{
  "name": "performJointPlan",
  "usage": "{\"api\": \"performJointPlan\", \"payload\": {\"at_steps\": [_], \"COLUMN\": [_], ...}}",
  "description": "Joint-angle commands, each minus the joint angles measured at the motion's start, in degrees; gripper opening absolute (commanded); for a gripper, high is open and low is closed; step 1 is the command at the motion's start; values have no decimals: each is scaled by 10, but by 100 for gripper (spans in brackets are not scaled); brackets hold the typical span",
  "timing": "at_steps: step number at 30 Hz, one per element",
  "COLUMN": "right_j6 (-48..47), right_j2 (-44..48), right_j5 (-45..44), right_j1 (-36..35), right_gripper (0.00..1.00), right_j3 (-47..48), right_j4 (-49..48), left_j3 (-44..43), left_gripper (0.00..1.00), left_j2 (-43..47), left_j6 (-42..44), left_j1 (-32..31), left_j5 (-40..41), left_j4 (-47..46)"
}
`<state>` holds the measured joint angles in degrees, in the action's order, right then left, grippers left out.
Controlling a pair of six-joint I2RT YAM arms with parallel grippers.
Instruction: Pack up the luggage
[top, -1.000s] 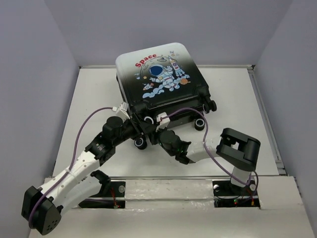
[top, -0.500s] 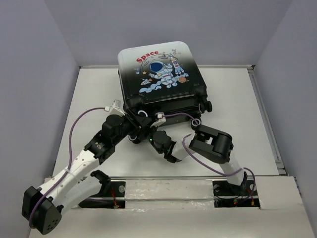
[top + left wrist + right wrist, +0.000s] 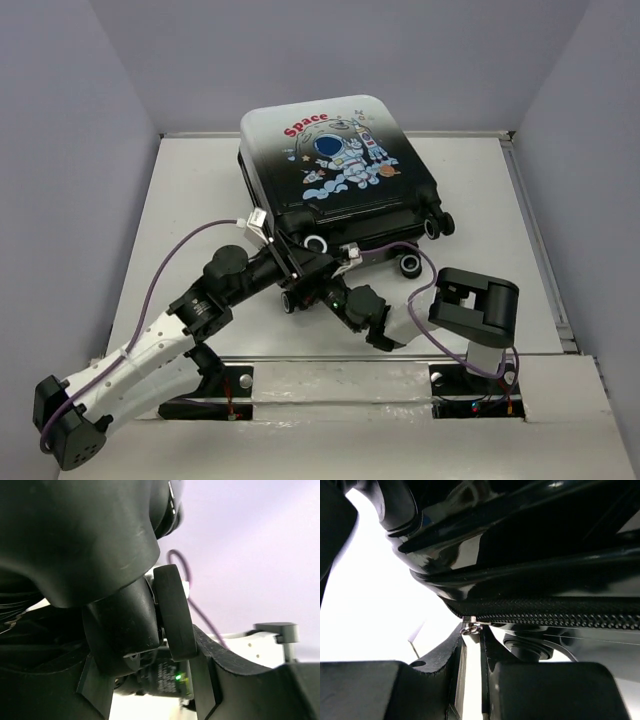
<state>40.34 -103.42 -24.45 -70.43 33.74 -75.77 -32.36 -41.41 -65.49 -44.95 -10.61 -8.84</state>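
Note:
The luggage [image 3: 340,160] lies shut on the white table, its astronaut shell facing up and its wheeled end towards me. My left gripper [image 3: 298,268] is at the near left corner. In the left wrist view it [image 3: 147,667] is shut on a black wheel [image 3: 172,610] and its caster. My right gripper [image 3: 338,292] is under the near edge. In the right wrist view it [image 3: 472,636] is shut on the small metal zipper pull [image 3: 470,627] at the end of the black zipper [image 3: 545,612].
Other wheels [image 3: 411,264] [image 3: 434,226] stick out at the luggage's near right. The table [image 3: 180,200] has tall walls at the left, back and right. The right arm's elbow [image 3: 475,305] stands near the front right.
The luggage has swung and shifted a little to the right. Both grippers have stayed at its near edge and moved with it. The right arm's elbow has moved back to the right.

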Motion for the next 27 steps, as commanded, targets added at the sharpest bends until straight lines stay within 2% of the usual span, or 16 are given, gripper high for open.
{"api": "performJointPlan", "payload": {"at_steps": [1,4,5,6,7,9,10,13,15,19,20,21,22,24,25,27], "right_j6": [-40,-33,-26,-17,-18,-28,-25,-22,-18,-24,-30,-37,-51,-81,-89,-106], "right_j2": [-34,-91,-101,-106,-102,-84,-72,-13,38,146,173,198,242,273,291,295], "right_j5": [93,163,173,177,172,140,111,75,61,47,42,35,22,10,-3,-9], "right_j1": [-41,-41,-41,-41,-41,-41,-41,-41,-41,-41,-41,-41,-41,-41,-41,-41], "right_gripper": [7,7,11,19,43,65,76,84,86,88,89,90,92,94,96,99], "right_j3": [56,167,185,190,186,126,95,-32,-101,-140,-130,-119,-90,-57,-40,14], "right_j4": [-227,-224,-223,-221,-219,-214,-207,-192,-163,-15,93,157,268,355,426,477], "left_j3": [-61,-41,-36,-32,-28,-24,-23,19,43,98,110,114,118,116,114,107], "left_gripper": [6,6,6,6,6,6,6,6,6,15,19,29,45,63,79,92], "left_j2": [1,-30,-35,-34,-30,3,18,85,135,189,195,203,207,218,222,234], "left_j6": [9,-16,-20,-23,-17,11,44,83,88,78,77,76,81,97,102,106], "left_j1": [7,-6,-9,-10,-9,-9,-9,-9,-8,-8,-8,-8,-8,-8,-8,-8], "left_j5": [16,19,20,19,19,30,44,88,104,145,151,154,160,168,181,197], "left_j4": [-507,-563,-566,-566,-550,-508,-454,-372,-324,-286,-262,-250,-224,-190,-156,-120]}}
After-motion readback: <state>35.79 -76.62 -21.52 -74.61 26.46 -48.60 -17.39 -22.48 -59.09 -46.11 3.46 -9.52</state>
